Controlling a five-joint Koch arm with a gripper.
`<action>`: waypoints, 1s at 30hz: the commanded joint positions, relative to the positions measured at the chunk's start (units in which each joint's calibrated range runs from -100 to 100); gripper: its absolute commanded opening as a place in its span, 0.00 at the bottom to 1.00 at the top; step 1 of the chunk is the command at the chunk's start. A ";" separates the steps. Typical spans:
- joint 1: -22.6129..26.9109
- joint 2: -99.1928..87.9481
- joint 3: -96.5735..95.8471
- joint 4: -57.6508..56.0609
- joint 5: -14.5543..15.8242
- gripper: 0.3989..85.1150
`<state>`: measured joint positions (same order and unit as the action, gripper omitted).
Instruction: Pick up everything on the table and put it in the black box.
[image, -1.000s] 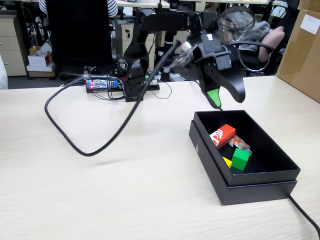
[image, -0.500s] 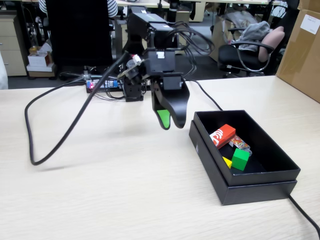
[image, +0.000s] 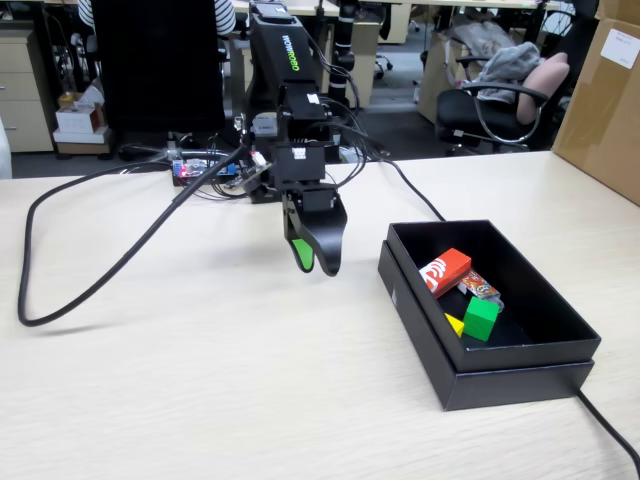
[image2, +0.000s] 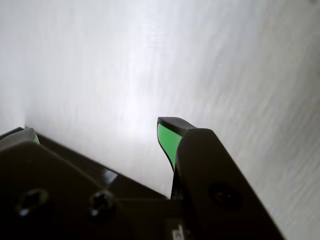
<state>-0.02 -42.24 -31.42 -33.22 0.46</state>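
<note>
The black box sits on the table at the right of the fixed view. Inside it lie a red block with a white logo end, a small yellow cube and a green cube, beside a small patterned stick. My gripper hangs over bare tabletop just left of the box, pointing down. In the wrist view the gripper is open, its green-padded fingers wide apart with only pale table between them.
A thick black cable loops across the left of the table to the arm. The arm's base and a lit circuit board stand at the far edge. Another cable leaves the box's near right corner. A cardboard box stands far right.
The arm has swung left from above the box's far wall to above the table beside the box, and dropped lower. The looped cable was dragged left. The box's contents have not moved.
</note>
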 joint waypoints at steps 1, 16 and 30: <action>0.10 -7.61 -4.12 6.23 0.73 0.55; -0.24 -18.97 -29.96 27.48 -1.42 0.55; -0.73 -18.86 -39.66 37.93 -2.10 0.56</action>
<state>-0.71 -60.10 -70.87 2.55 -1.49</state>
